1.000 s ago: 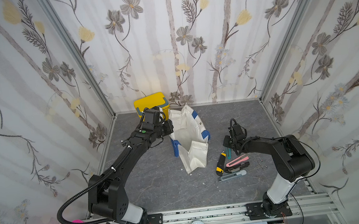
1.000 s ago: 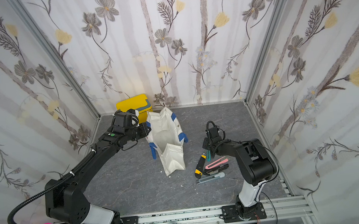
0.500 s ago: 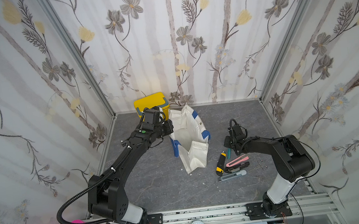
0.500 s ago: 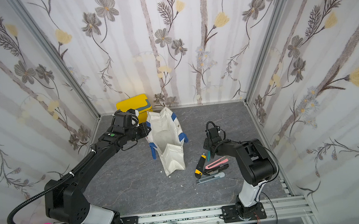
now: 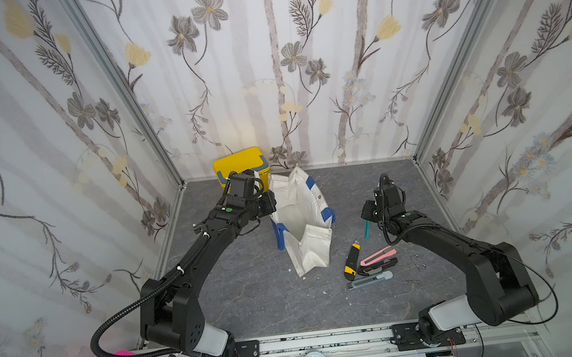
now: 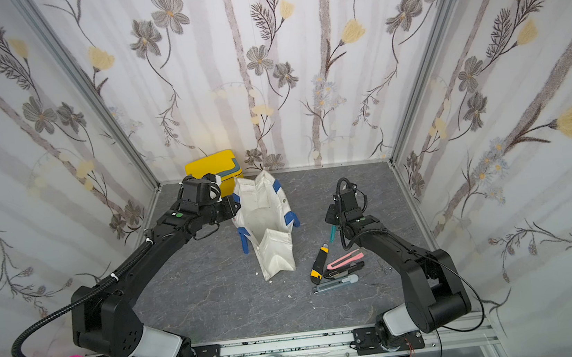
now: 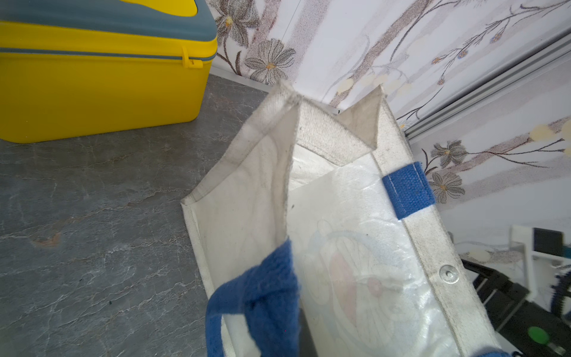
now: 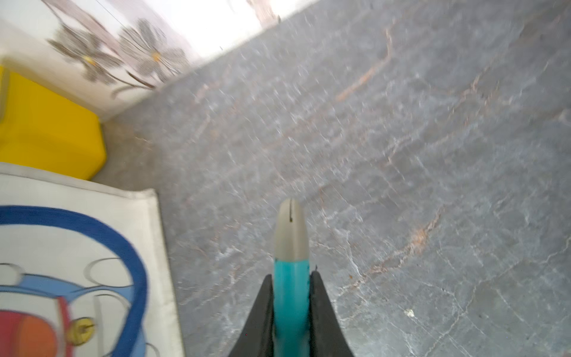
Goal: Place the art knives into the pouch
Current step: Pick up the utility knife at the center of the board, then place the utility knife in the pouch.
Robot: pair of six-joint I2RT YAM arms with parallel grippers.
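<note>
**Operator:** Where is the knife sitting?

**Spotter:** Your right gripper (image 5: 367,216) is gripping the knife (image 5: 366,230) right of centre in both top views. In the right wrist view its 2 black fingers (image 8: 262,312) are pressing on the teal body from either side, so the jaws are standing only as wide as the knife. The grey tip is pointing out past them over bare table (image 5: 253,298). I can't tell whether the tip is touching the table.

**Operator:** And the pouch?

**Spotter:** The pouch (image 5: 301,221) is sitting at the centre of both top views with its mouth gaping open. Your knife is hanging outside it, to its right and apart from it.

**Operator:** What is my left arm doing?

**Spotter:** Your left gripper (image 5: 268,203) is sitting at the pouch's left rim, next to a blue handle (image 7: 262,293). Its jaws are hidden, so I can't tell whether they are pinching cloth.

**Operator:** Anything else nearby?

**Spotter:** A yellow box (image 5: 239,162) is standing at the back, just upper left of the pouch. 4 other cutters (image 5: 352,257) are lying in a cluster at its lower right.
</note>
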